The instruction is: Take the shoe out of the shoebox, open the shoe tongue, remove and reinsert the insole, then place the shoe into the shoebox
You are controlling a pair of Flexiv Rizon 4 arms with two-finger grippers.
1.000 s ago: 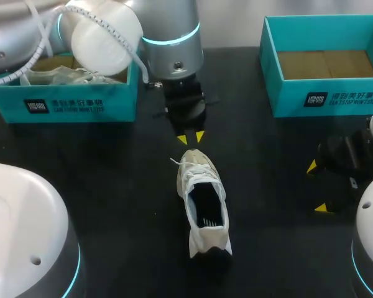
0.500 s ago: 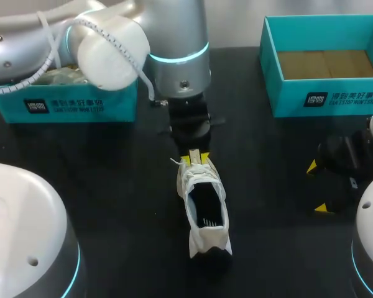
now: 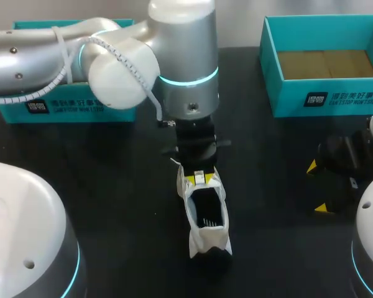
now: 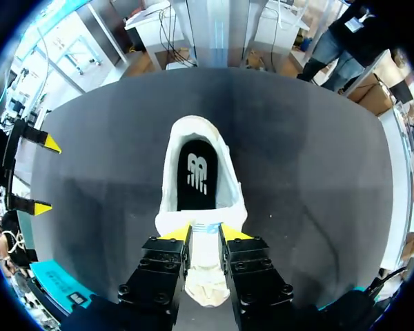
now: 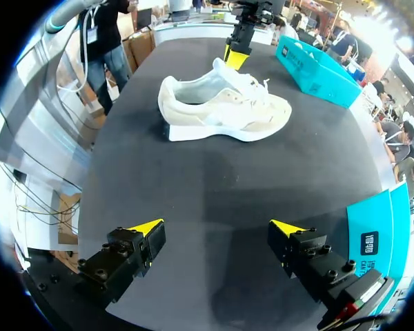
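Left gripper (image 3: 198, 179) has dropped onto the shoe (image 3: 208, 217).
Narrow fingers (image 4: 176, 233) seemingly pinch the tongue (image 4: 205, 240); shoe runs near-to-far, toe toward the worktop's (image 3: 112, 186) far edge; right gripper (image 5: 217, 227) wide, empty.

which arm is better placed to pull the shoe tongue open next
Left. The left gripper is at the shoe, its yellow tips touching the tongue from both sides. The right gripper is open over the table, well apart from the shoe.
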